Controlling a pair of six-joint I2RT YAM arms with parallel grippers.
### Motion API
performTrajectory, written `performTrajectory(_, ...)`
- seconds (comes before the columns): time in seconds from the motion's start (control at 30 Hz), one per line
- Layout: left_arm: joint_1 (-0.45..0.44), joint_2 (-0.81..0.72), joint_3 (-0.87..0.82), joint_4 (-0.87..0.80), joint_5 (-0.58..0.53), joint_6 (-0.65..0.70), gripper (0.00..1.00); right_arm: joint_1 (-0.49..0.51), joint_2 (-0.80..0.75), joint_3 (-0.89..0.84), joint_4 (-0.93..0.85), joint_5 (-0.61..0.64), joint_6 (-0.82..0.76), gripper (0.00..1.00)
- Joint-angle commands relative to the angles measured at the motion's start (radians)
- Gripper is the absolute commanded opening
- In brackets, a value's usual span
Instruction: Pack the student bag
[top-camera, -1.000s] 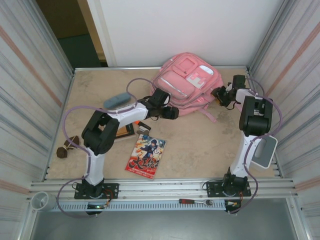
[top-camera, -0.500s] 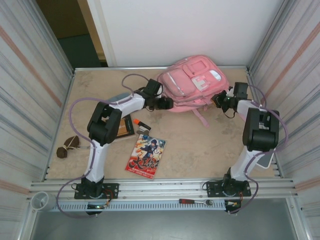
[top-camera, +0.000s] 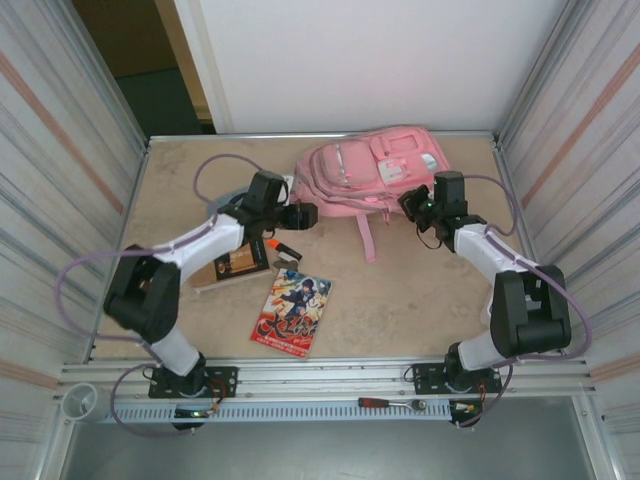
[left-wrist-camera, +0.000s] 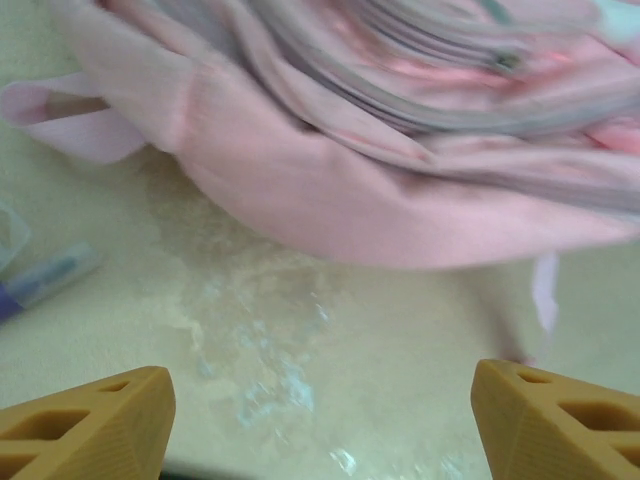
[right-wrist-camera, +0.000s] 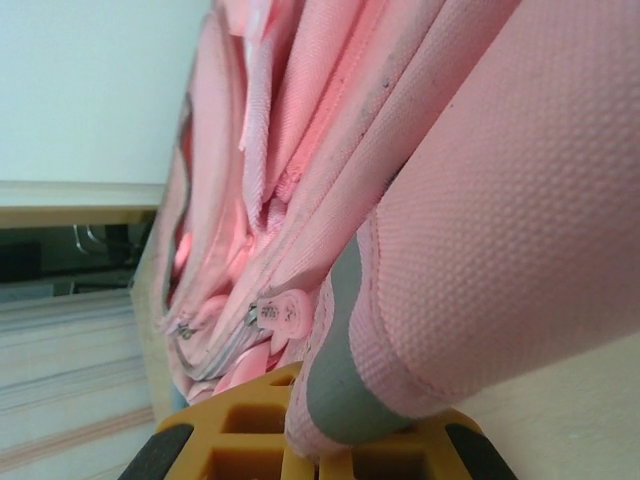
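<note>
The student bag (top-camera: 365, 170), a large pink backpack, lies at the back of the table with one strap (top-camera: 367, 236) trailing toward me. My right gripper (top-camera: 413, 206) sits at its right near corner. In the right wrist view that gripper (right-wrist-camera: 330, 452) is shut on a pink fold with grey trim, part of the student bag (right-wrist-camera: 480, 200). A pink zipper pull (right-wrist-camera: 283, 313) hangs just beside the pinch. My left gripper (top-camera: 306, 214) hovers at the bag's left near edge. In the left wrist view it (left-wrist-camera: 320, 420) is open over bare table, the student bag (left-wrist-camera: 330, 190) just beyond its fingertips.
A comic book (top-camera: 293, 312) lies in the near middle. A brown book (top-camera: 236, 265) and an orange marker (top-camera: 271, 243) sit beside my left forearm. A bluish pen (left-wrist-camera: 45, 280) lies left of the bag. A screwdriver (top-camera: 390, 403) rests on the front rail. Striped curtains close both sides.
My right gripper shut on the bag's edge and pulled it left and nearer, turning the bag to lie more sideways. My left arm swung back to the left, gripper still open.
</note>
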Motion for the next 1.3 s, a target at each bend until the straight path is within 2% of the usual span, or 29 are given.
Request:
performTrajectory(0.0, -0.106, -0.074, -0.081, 0.104, -0.109, 0.082, 0.73, 0.047, -0.072, 0.052, 0.003, 0.075, 0.032, 0.03)
performTrajectory(0.13, -0.248, -0.068, -0.081, 0.179, -0.22, 0.165, 0.66, 0.08, -0.082, 0.074, -0.003, 0.089, 0.037, 0.04)
performTrajectory(0.4, -0.381, 0.117, 0.111, 0.218, -0.312, 0.277, 0.55, 0.1, -0.087, 0.106, -0.011, 0.079, 0.044, 0.04)
performTrajectory(0.77, -0.391, 0.312, 0.283, 0.246, -0.369, 0.313, 0.46, 0.094, -0.063, 0.115, -0.002, 0.057, 0.038, 0.04)
performTrajectory(1.0, -0.378, 0.338, 0.288, 0.276, -0.404, 0.291, 0.38, 0.085, -0.049, 0.115, 0.007, 0.052, 0.035, 0.04)
performTrajectory(1.27, -0.351, 0.341, 0.298, 0.285, -0.373, 0.274, 0.34, 0.08, -0.043, 0.109, 0.004, 0.053, 0.026, 0.04)
